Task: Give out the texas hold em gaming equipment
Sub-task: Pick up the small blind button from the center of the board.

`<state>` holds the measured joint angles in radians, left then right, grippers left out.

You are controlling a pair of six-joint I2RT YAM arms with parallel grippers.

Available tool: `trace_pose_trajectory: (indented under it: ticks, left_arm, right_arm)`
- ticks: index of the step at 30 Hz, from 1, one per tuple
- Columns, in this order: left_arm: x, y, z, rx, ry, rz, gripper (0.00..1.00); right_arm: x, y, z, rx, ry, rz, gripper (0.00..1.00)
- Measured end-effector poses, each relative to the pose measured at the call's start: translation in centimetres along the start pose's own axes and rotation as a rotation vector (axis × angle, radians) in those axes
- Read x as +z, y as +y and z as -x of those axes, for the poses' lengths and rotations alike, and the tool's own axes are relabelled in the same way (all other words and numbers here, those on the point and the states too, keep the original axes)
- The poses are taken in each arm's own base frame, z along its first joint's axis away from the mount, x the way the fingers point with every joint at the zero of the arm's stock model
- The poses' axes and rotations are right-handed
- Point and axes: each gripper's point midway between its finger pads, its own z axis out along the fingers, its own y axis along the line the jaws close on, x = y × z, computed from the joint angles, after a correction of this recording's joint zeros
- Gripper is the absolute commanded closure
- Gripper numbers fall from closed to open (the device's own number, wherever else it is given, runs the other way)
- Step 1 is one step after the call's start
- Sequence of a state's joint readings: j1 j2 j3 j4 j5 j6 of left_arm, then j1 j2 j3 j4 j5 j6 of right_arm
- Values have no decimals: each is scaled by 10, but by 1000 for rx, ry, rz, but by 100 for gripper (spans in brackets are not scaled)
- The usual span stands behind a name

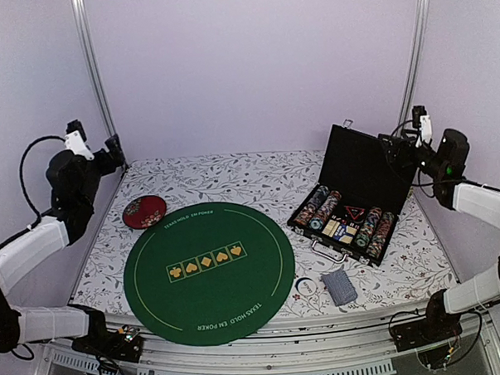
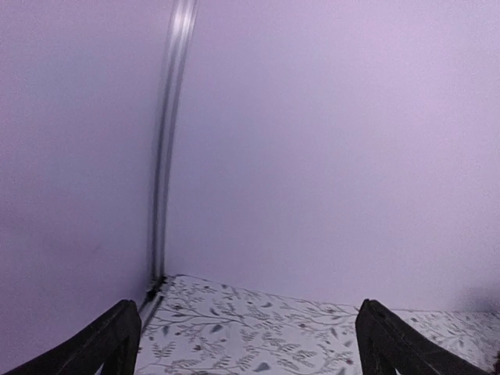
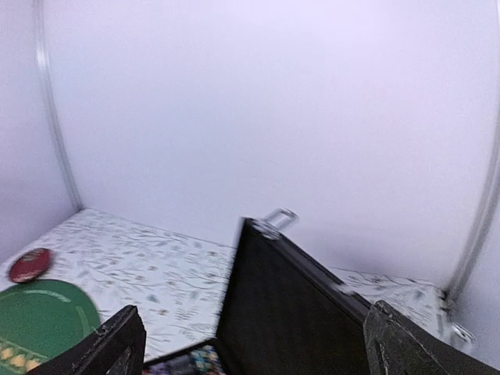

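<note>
Left end effector (image 1: 115,148): raised at the far left corner of the desk (image 1: 233,173), beside the corner post (image 2: 167,156); in my left wrist view the fingers (image 2: 109,344) stand spread wide with nothing between them; only floral cloth and wall lie ahead.

Right end effector (image 1: 388,146): raised at the far right, just in front of the upright lid of the open black case (image 1: 359,170); in my right wrist view the fingers (image 3: 117,348) are likewise spread wide and hold nothing; the lid fills the space ahead of them.

Task items, seen from above: poker chips (image 1: 317,206) lie in rows in the left and right compartments of the case; the middle compartment holds small items that I cannot make out. A stack of playing cards (image 1: 339,286), blue-grey backs up, lies on the desk in front of the case. A round white button (image 1: 305,286) with a blue ring lies just beside the cards, at the right edge of the green mat (image 1: 208,268).

Other items: the mat is round, marked with five card positions, and bare of cards and chips; a dark red disc (image 1: 144,211) lies on the desk by its far left edge.

Both end effectors are well apart from the chips, cards and button.
</note>
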<state>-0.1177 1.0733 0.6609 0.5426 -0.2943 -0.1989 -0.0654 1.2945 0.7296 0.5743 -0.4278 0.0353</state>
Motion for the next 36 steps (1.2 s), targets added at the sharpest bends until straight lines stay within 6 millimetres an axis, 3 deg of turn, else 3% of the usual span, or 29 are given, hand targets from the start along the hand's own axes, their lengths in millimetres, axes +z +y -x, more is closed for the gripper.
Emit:
trace_pose_trajectory:
  ticks: [2,5,10,13,19,23,27,32,36]
  left_arm:
    - [-2,-42,4,-13,59,-115,2]
    - [-19,-108,-9,-2,189,-293,2]
    - [-65,-180,-58,57,429,-508,2]
    - [-88,-196,-82,90,539,-564,2]
    - [-112,-202,-105,105,652,-593,2]
    - [-117,-202,-109,98,678,-592,2]
    - [-120,-202,-112,98,690,-591,2]
    - [-120,-200,-114,104,699,-584,2]
    - [-121,-199,-115,108,703,-581,2]
  right_arm:
    - [4,30,26,32,8,148,0]
    - [7,93,26,89,120,326,2]
    - [-7,219,-25,48,454,540,13]
    - [-30,257,-74,10,678,579,14]
    - [-97,304,-187,-104,1142,584,11]
    - [-137,320,-240,-182,1359,586,8]
    - [-148,315,-265,-214,1463,540,14]
    - [-142,316,-276,-236,1496,497,25]
    - [-135,318,-281,-266,1502,468,25]
